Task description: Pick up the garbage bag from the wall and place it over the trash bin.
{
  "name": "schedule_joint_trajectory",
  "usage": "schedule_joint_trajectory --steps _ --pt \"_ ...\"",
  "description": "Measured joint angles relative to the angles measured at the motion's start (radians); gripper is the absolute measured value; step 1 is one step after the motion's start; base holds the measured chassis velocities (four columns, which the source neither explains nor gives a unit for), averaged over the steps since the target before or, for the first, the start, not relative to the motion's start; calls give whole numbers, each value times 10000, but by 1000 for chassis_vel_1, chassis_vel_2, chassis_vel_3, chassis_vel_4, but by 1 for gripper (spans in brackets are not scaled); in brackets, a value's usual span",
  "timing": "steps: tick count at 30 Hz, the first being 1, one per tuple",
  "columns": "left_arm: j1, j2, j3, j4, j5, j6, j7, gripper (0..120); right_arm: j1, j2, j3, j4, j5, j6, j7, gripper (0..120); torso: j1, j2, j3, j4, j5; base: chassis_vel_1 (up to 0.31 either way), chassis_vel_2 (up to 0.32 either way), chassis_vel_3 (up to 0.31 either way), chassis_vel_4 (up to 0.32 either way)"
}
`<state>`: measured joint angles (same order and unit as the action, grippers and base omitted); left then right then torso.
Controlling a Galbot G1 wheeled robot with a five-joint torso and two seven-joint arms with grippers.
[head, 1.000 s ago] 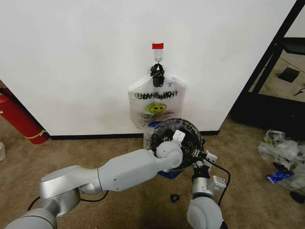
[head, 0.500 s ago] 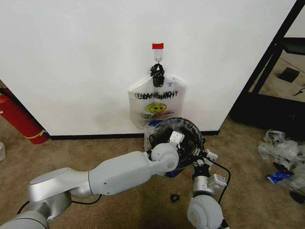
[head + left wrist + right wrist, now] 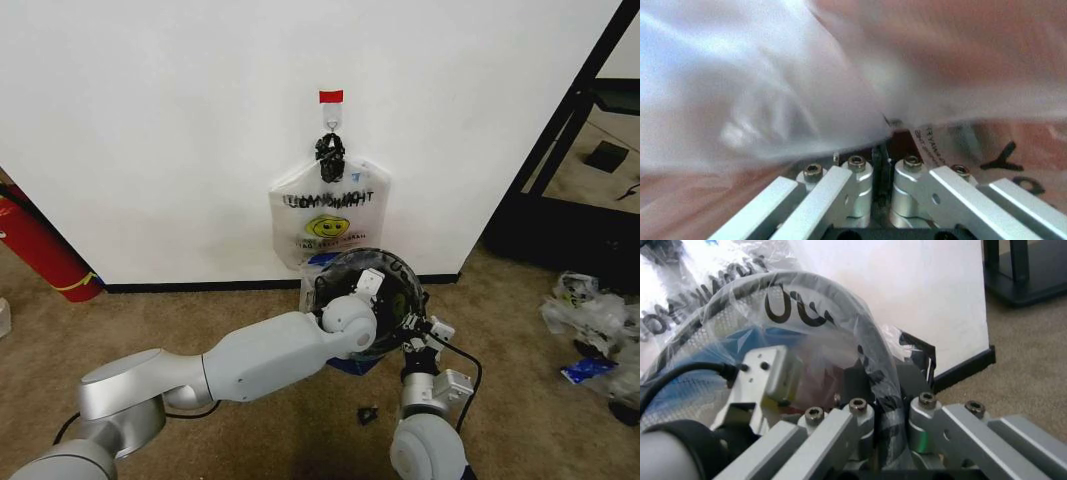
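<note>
The garbage bag (image 3: 807, 305) is no longer on the wall: its clear film, with a blue patch showing through, is draped over the rim of the trash bin (image 3: 400, 275), which stands just below the middle of the head view, close against the wall (image 3: 150, 120). In the right wrist view the plastic wraps over the bin's dark rim at the centre of the frame. So the fetching looks done and the bag is at least partly over the bin; what remains, by my reading, is to spread it round the whole rim and let go.

The left gripper (image 3: 883, 167) is at the bin's mouth, its fingers pressed close together on a fold of the clear film that fills the upper part of the left wrist view. The right gripper (image 3: 890, 410) is at the near side of the rim, lower centre of its own view, its fingers closed on the rim with the plastic over it.

Above the bin, at upper centre of the head view, a white smiley bag (image 3: 330, 225) hangs on the red-taped hook (image 3: 331, 100). A red fire extinguisher (image 3: 40, 245) leans at the left edge.
</note>
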<state>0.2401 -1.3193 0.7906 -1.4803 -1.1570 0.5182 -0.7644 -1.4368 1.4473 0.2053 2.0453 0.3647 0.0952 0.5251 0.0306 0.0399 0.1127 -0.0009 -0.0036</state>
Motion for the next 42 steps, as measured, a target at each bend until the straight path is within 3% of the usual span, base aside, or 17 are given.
schedule_joint_trajectory --steps 7,17,30,42 --pt "30 29 156 39 0 301 7 0 -15 -36 22 25 11 7 -6 1 0 0 0 1 0 0 0 0 0" --pt "-377 725 395 -1133 -880 965 -130 0 87 -76 125 -22 24 31 0 1 0 1 0 3 0 0 0 0 0" --pt "-124 155 414 -274 -780 933 36 0 -68 -48 45 -10 -179 120 -44 1 0 1 0 0 0 0 0 0 0" --pt "-475 1016 369 -1898 -1081 921 -67 0 338 -9 303 -234 190 58 62 1 0 1 0 3 -1 0 0 0 0"
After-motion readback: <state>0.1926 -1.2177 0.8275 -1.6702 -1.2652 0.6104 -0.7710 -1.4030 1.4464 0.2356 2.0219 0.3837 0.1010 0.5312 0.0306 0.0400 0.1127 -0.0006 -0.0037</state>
